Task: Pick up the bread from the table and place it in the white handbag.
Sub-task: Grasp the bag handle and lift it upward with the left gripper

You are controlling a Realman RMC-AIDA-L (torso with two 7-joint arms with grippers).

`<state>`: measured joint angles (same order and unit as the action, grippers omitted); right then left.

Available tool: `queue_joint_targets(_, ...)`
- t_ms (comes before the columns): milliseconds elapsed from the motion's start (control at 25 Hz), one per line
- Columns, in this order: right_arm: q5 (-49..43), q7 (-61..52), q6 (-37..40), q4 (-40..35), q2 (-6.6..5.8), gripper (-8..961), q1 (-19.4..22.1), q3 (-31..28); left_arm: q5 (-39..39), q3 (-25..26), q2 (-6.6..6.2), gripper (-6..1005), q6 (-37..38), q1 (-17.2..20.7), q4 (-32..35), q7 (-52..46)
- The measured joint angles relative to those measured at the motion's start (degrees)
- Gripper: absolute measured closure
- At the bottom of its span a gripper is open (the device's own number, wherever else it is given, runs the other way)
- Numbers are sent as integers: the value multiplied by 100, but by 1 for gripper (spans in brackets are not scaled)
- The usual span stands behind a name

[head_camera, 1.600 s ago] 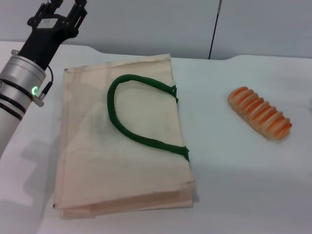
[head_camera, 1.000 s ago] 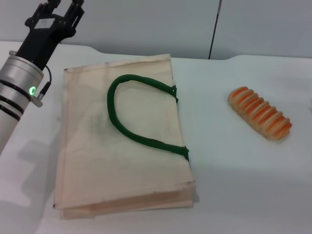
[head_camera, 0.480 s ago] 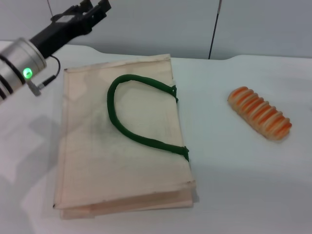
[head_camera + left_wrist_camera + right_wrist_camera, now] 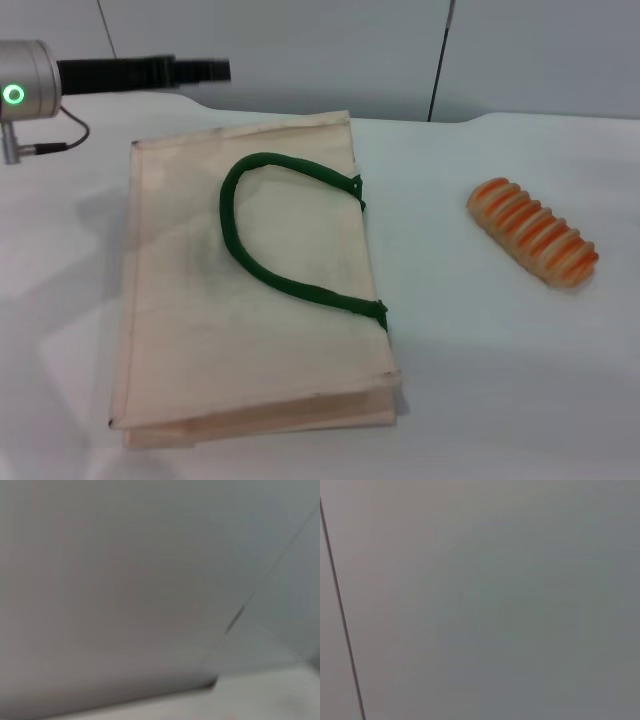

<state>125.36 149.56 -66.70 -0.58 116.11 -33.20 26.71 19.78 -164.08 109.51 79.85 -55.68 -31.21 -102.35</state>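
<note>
Left gripper (image 4: 205,70) hangs past the far edge of the white handbag (image 4: 250,330), arm level, seen side-on so I cannot tell if its fingers are apart or together; right gripper is not in view. Bread (image 4: 532,232) lies on the table (image 4: 480,400) well to the right of the handbag, angled, untouched, while the handbag lies flat with its green handle (image 4: 260,250) on top. Bread looks light, glossy, possibly slippery and probably soft, so pinch across the narrow middle, fingers seated between ridges, gently.
</note>
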Motion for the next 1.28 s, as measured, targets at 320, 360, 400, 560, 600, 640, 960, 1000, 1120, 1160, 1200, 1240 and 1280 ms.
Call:
queue_joint_targets(320, 27, -12, 0, -30, -12, 86, -7, 0, -1927, -2, -77, 349, 72, -598, -279, -729)
queue_joint_targets(360, 32, -13, 0, -30, -12, 86, -18, 0, -2060, -2, -64, 348, -8, -627, -261, -765)
queue_joint_targets(400, 32, -13, 0, -30, -12, 86, -18, 0, -2121, -2, -49, 347, -80, -639, -235, -773)
queue_joint_targets(560, 38, -15, 0, -17, -10, 86, -41, 0, -2280, -2, 35, 347, -449, -650, -16, -768)
queue_joint_targets(600, 39, -15, 0, -13, -10, 86, -42, 0, -2311, -1, 58, 347, -583, -652, 68, -776)
queue_joint_targets(640, 39, -15, 0, -11, -10, 86, -43, 0, -2325, 1, 71, 347, -660, -652, 130, -783)
queue_joint_targets(960, 26, -15, 7, -2, -1, 86, -67, 0, -2332, 3, 102, 350, -1456, -640, 925, -780)
queue_joint_targets(1000, 21, -15, 8, 0, 0, 86, -74, 0, -2331, 5, 103, 350, -1569, -630, 996, -789)
queue_joint_targets(1120, 13, -15, 9, 9, 0, 85, -88, 0, -2339, 7, 122, 351, -1858, -595, 1176, -796)
queue_joint_targets(1160, 14, -15, 9, 11, -1, 85, -90, 0, -2327, 7, 134, 352, -1901, -590, 1195, -790)
queue_joint_targets(1200, 16, -15, 9, 12, 0, 85, -91, 0, -2308, 7, 148, 352, -1941, -589, 1211, -786)
queue_joint_targets(1240, 19, -15, 9, 13, -1, 85, -91, 0, -2297, 7, 158, 352, -1973, -588, 1226, -783)
queue_joint_targets(1280, 20, -15, 9, 13, -1, 85, -91, 0, -2289, 7, 163, 353, -1997, -588, 1238, -782)
